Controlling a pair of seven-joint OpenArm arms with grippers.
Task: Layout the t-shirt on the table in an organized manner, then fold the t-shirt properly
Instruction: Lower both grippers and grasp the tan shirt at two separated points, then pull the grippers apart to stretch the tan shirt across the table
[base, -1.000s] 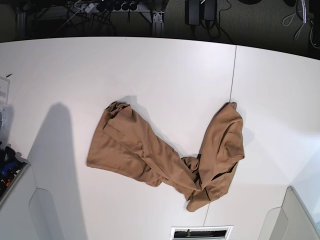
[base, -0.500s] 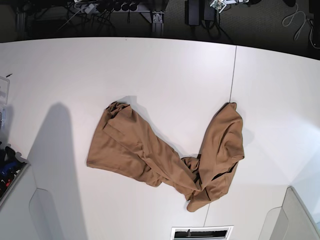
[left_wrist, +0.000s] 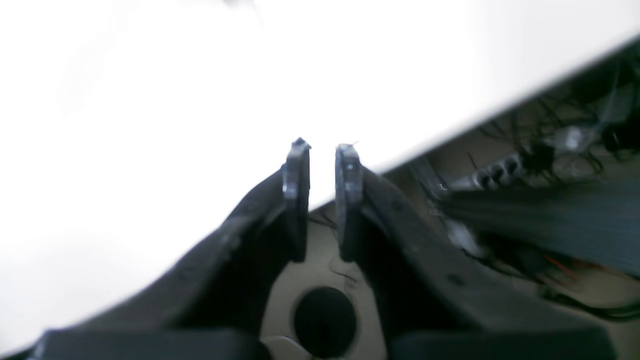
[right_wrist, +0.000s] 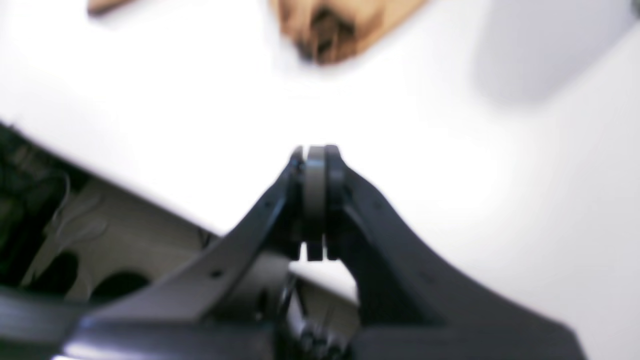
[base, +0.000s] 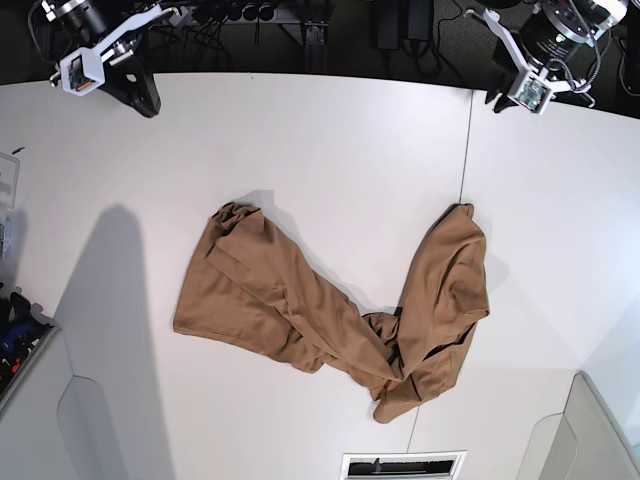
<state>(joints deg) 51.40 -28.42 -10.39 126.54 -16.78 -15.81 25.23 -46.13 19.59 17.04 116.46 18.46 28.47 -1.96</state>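
Note:
The tan-brown t-shirt (base: 330, 315) lies crumpled in a V shape on the middle of the white table (base: 330, 140), one bunched end also showing at the top of the right wrist view (right_wrist: 330, 25). My right gripper (base: 143, 100) hangs over the table's far left edge, well away from the shirt; up close the right gripper (right_wrist: 315, 150) is shut, pads together, with nothing in it. My left gripper (base: 497, 100) is at the far right edge; seen up close, the left gripper (left_wrist: 322, 147) has a narrow gap between its fingers (left_wrist: 297, 175), holding nothing.
A thin dark seam (base: 466, 150) runs down the table right of centre and under the shirt's right part. Cables and a power strip (base: 230, 12) lie beyond the far edge. Grey panels (base: 80, 420) stand at the near corners, and a blue object (base: 15, 320) sits at the left edge.
Both arms have come into the base view at the table's far edge, where neither showed a second ago. The t-shirt has not moved.

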